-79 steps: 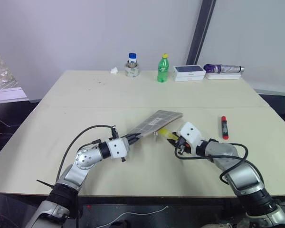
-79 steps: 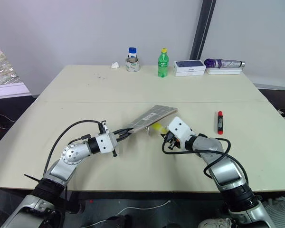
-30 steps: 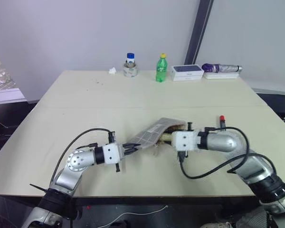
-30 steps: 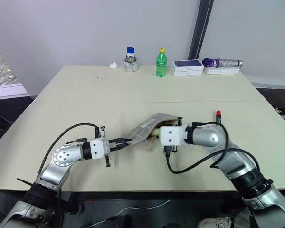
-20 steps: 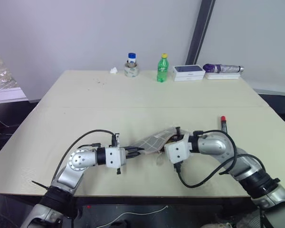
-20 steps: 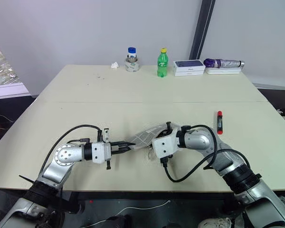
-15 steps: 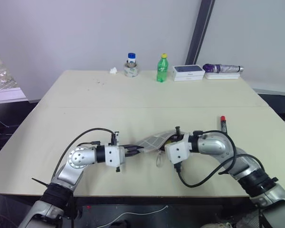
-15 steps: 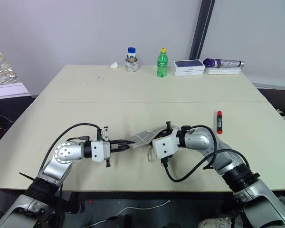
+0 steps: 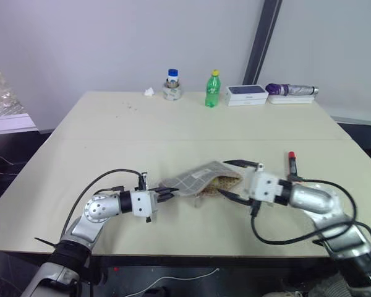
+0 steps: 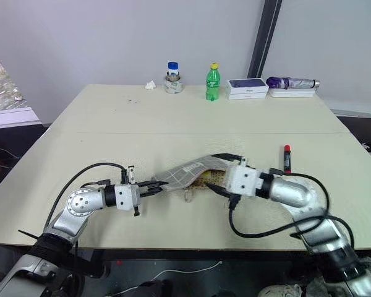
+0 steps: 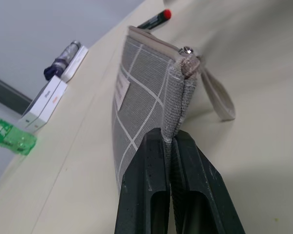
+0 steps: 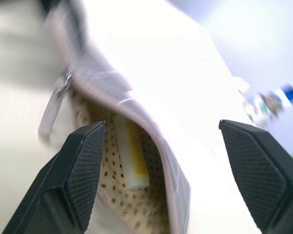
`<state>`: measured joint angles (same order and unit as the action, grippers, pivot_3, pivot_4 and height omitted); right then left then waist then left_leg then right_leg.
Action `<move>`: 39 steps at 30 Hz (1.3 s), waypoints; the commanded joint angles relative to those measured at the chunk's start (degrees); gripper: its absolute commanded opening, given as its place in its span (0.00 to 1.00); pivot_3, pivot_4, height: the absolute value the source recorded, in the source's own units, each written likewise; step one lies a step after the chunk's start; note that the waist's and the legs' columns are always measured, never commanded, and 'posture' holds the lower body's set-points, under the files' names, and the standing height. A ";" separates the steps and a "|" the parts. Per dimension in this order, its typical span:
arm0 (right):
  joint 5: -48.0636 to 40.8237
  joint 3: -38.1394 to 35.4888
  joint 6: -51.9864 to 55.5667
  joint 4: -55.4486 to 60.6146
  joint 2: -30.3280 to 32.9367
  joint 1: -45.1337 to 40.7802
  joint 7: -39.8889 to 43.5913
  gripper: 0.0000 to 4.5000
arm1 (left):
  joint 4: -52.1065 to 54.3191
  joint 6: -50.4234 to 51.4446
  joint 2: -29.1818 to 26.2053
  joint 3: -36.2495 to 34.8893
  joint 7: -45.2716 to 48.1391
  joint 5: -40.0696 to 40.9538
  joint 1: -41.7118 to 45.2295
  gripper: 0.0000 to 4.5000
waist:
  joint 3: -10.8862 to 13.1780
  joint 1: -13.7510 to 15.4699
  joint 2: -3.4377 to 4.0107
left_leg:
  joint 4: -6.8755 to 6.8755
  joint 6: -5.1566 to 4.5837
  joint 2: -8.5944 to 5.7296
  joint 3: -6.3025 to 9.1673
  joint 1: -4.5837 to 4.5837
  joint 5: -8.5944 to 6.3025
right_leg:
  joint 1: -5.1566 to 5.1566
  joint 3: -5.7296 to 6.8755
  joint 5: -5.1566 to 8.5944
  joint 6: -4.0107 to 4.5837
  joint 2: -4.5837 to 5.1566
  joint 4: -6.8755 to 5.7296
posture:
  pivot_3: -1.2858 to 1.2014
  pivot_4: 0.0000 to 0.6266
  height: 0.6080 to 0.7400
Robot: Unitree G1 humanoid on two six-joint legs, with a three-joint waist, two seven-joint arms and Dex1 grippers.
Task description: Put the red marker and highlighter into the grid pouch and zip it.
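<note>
Pale wooden table (image 9: pixel 111 136) under a plain grey wall, with a green bottle (image 9: pixel 211 88), a small jar (image 9: pixel 171 85), a white and dark-blue box (image 9: pixel 246 94) and a folded umbrella (image 9: pixel 292 90) lined up along the far edge. Down front, the left gripper (image 9: pixel 162 196) is clamped tight on the end of the grid pouch (image 9: pixel 198 177); the left wrist view shows both black fingers pinching the fabric edge near the zipper end, strap loop dangling beside it. The right gripper (image 10: pixel 221 174) sits at the pouch's open mouth, fingers spread wide and holding nothing. And look inside: the highlighter (image 12: pixel 131 156) lies on the dotted lining, fully within the opening. So 1 of 2 items looks delivered!

That leaves the red marker (image 9: pixel 291 164), lying flat on the table well to the right of the pouch, beyond the right arm. My read: the right gripper goes for it next. Best to approach from above, fingers across the slim body near its middle so it doesn't pivot, then bring it in lengthwise toward the mouth. The left grip should keep the pouch taut and its mouth raised, otherwise the opening may sag shut, or the highlighter could slide back out. Zipping comes last.
</note>
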<state>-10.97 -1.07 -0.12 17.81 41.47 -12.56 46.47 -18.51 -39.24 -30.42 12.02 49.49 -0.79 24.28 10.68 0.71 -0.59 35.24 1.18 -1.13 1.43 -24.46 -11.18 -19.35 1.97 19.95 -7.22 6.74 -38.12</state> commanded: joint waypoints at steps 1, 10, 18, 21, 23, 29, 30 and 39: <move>-6.98 -7.91 9.28 2.06 -2.90 0.93 -6.55 0.86 | 0.07 -0.52 0.92 -0.70 -2.83 -1.04 0.12 0.00 | 0.00 -0.05 0.00 | 0.00 0.00 0.00 0.01 0.02 0.00 | 0.01 0.00 0.00 0.00 0.00 -0.01 | 0.52 0.24 1.00; 2.16 -12.99 26.42 -18.92 -6.30 -9.47 -27.99 0.86 | -0.87 1.14 5.24 1.05 -7.04 -4.56 2.47 0.00 | -0.01 -0.21 0.01 | -0.05 0.01 -0.07 -0.04 0.01 0.01 | -0.08 -0.02 -0.01 0.01 0.00 -0.03 | 0.52 0.24 1.00; 3.21 -13.28 30.55 -35.32 -6.55 -17.68 -31.94 0.86 | 3.16 3.29 4.88 1.15 -7.02 -4.76 -0.92 0.00 | -0.02 -0.62 0.04 | -0.10 0.00 -0.08 -0.11 -0.01 0.01 | -0.13 -0.05 -0.01 0.01 -0.01 -0.01 | 0.52 0.24 1.00; 1.90 -15.49 31.08 -41.38 -7.02 -19.24 -34.01 0.86 | 3.66 3.86 4.63 0.75 -7.43 -4.91 -0.95 0.00 | -0.02 -0.36 0.04 | -0.08 -0.01 -0.07 -0.11 -0.01 0.01 | -0.11 -0.05 -0.01 0.01 0.00 -0.02 | 0.52 0.24 1.00; -1.65 -17.72 33.76 -43.43 -8.66 -19.92 -33.11 0.86 | 3.86 4.19 4.52 0.74 -7.70 -4.93 -0.98 0.00 | -0.02 -0.42 0.04 | -0.07 -0.02 -0.06 -0.11 -0.01 0.01 | -0.11 -0.06 -0.01 0.01 0.00 -0.02 | 0.52 0.24 1.00; -2.58 -18.61 35.81 -43.28 -9.22 -19.89 -33.23 0.32 | 4.31 4.83 4.54 1.01 -8.38 -5.06 -1.38 0.00 | -0.03 -0.47 0.04 | -0.08 -0.02 -0.04 -0.11 0.00 0.01 | -0.10 -0.06 -0.01 0.01 -0.01 -0.03 | 0.52 0.24 1.00; -2.60 -18.67 35.78 -42.98 -9.09 -19.70 -33.17 0.21 | 4.38 4.89 4.52 1.04 -8.41 -5.08 -1.42 0.00 | -0.03 -0.43 0.04 | -0.07 -0.02 -0.04 -0.10 0.00 0.01 | -0.10 -0.06 -0.01 0.01 0.00 -0.03 | 0.52 0.24 1.00; -15.23 -13.27 22.61 -10.36 -4.10 -1.56 2.14 0.09 | 4.04 4.91 4.42 1.21 -8.01 -4.35 -0.88 0.00 | 0.00 -0.40 0.09 | -0.11 -0.04 -0.03 -0.10 -0.10 -0.01 | -0.18 -0.07 0.01 -0.01 0.00 0.01 | 0.52 0.24 1.00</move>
<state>-23.84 -14.09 26.56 1.01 35.38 -15.21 41.99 -15.68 -34.03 -25.74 13.70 41.58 -6.06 22.99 10.68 0.31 -0.50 35.14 1.13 -1.17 1.33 -24.55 -11.19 -19.50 1.91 19.96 -7.24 6.73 -38.08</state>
